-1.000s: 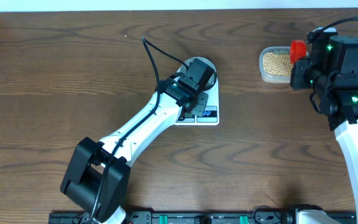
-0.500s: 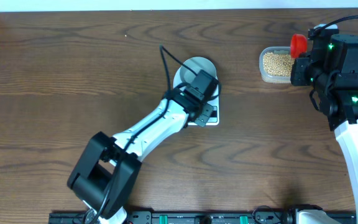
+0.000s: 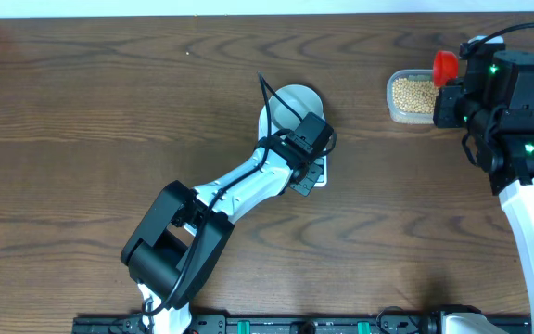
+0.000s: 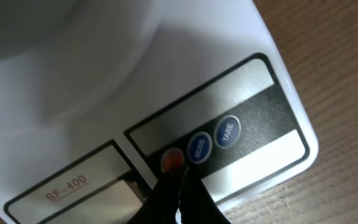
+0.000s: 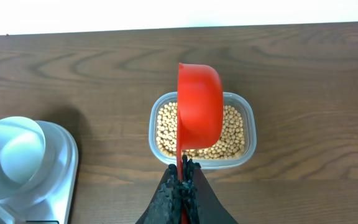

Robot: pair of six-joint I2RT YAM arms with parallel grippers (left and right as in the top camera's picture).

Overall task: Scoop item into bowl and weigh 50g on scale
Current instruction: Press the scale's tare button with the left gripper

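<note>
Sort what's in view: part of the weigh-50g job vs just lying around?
In the job: beans, clear tub holding them, red scoop in the right gripper, bowl on the scale, left gripper at the scale's red button.
Just there: wooden table, left arm's black cable.

The overhead camera looked straight down on the whole table (image 3: 82, 111). The left wrist camera sat very close over the scale (image 4: 241, 37) buttons. The right wrist camera, farther back, looked forward and down past the red scoop (image 5: 199, 106) onto the tub (image 5: 248, 134) of beans (image 5: 232, 134). At its left edge it caught the bowl (image 5: 17, 152) and scale, which the overhead view also showed.
</note>
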